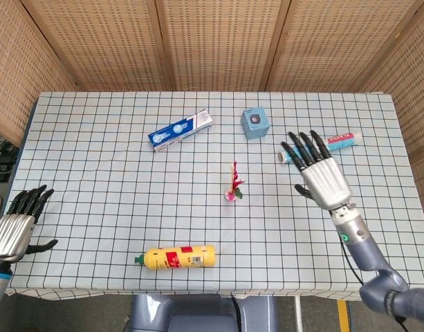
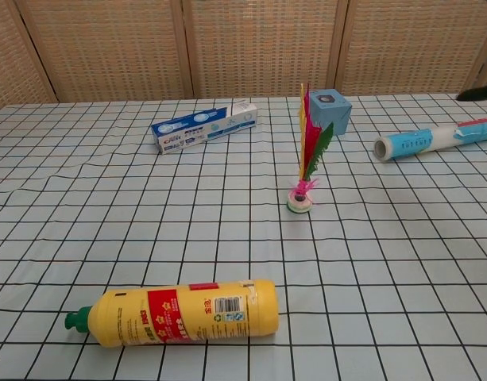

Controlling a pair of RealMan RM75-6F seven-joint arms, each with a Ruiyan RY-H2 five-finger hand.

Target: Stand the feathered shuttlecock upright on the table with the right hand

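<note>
The tablecloth (image 2: 108, 214) is white, ruled with a thin black grid, and at its centre the shuttlecock (image 2: 305, 163) carries red, yellow and green feathers over a pink tuft and a white-and-green base. At seven o'clock from it the bottle (image 2: 175, 312) is yellow with a red label and green cap, at eleven o'clock the toothpaste box (image 2: 203, 125) is blue and white, at twelve the small cube box (image 2: 329, 110) is light blue, and at two o'clock the roll (image 2: 434, 139) is white with blue print and a touch of red. Both the right hand (image 1: 321, 174) and the left hand (image 1: 16, 225) are silver with black fingers, and the screens (image 2: 259, 48) behind are tan woven cane in brown frames.
</note>
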